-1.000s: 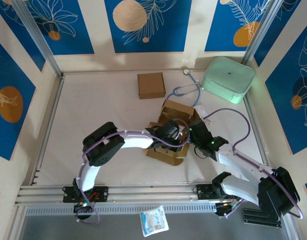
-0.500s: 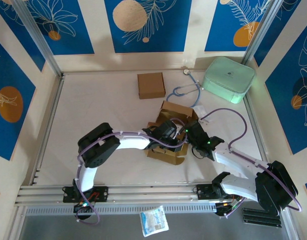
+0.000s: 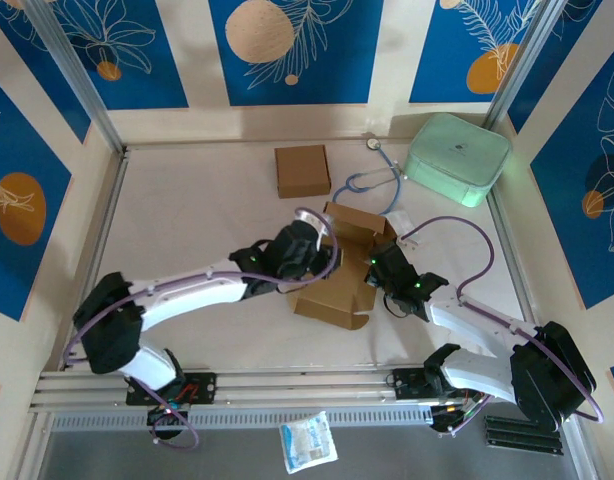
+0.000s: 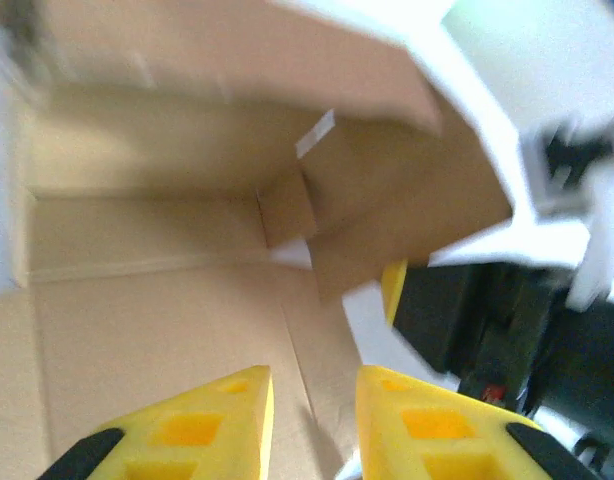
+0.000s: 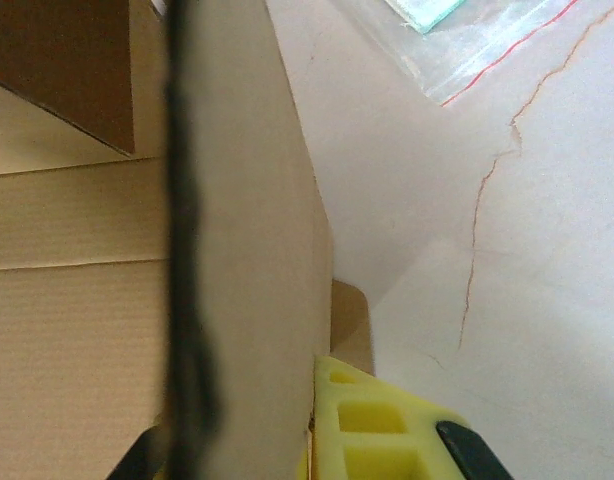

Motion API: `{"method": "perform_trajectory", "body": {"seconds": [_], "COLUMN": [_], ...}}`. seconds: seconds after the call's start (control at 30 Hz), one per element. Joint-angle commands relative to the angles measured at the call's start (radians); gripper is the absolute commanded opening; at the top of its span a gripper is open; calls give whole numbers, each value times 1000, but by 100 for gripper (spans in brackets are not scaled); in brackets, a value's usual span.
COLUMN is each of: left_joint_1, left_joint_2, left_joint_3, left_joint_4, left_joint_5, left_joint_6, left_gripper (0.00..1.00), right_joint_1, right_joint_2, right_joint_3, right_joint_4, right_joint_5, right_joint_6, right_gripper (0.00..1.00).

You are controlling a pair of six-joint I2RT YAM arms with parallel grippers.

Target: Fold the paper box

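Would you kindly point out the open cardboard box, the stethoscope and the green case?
open cardboard box point(image 3: 332, 297), top view, on its flat near panel
stethoscope point(image 3: 372, 143), top view, on its round chest piece
green case point(image 3: 457, 158), top view, on its lid

We see a brown corrugated paper box point(image 3: 332, 295) and a second brown box point(image 3: 302, 170) on the off-white surface point(image 3: 187, 230), with a mint-green case point(image 3: 457, 158) and a blue stethoscope point(image 3: 372, 182). The arms point(image 3: 187, 292) are white with black joints and purple cables point(image 3: 457, 222); the left hand point(image 4: 312, 425) bears yellow pads point(image 4: 207, 430). We note deep-blue wall panels point(image 3: 337, 60) with white leaf outlines and tan or orange discs between cream strips.
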Motion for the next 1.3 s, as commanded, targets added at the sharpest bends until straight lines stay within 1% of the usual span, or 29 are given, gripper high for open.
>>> {"method": "perform_trajectory", "body": {"seconds": [0.0,0.07,0.1,0.2,0.23,0.3,0.47,0.6,0.77,0.97,1.13,1.27], "left_joint_1": [87,147,175,233,249,272,298,297,297,292,288,288], "left_joint_2": [3,33,58,123,146,186,285,316,313,308,308,307], "left_joint_3": [104,150,176,243,263,295,356,341,314,292,272,239], "left_joint_4": [-140,-152,-157,-150,-153,-163,-153,-60,-27,-18,-11,-9], "left_joint_5": [-39,35,65,155,178,212,373,467,476,481,479,471], "left_joint_6": [8,-5,-2,25,29,30,7,-42,-68,-85,-91,-84], "left_gripper": [30,35,40,63,67,70,70,68,63,61,61,61], "right_joint_1": [6,7,8,10,11,13,20,24,43,56,63,80], "right_joint_2": [14,13,13,14,16,17,18,22,22,62,164,256], "right_joint_3": [-18,-16,-16,-12,-10,-5,13,41,108,189,214,222], "right_joint_4": [-49,-50,-49,-51,-53,-57,-68,-77,-87,-24,55,77], "right_joint_5": [12,11,10,9,10,12,16,2,-46,-124,-140,-106], "right_joint_6": [1,-1,-3,-12,-14,-20,-35,-58,-93,-97,-81,-146], "right_gripper": [7,7,7,7,7,7,7,8,8,8,9,13]}}
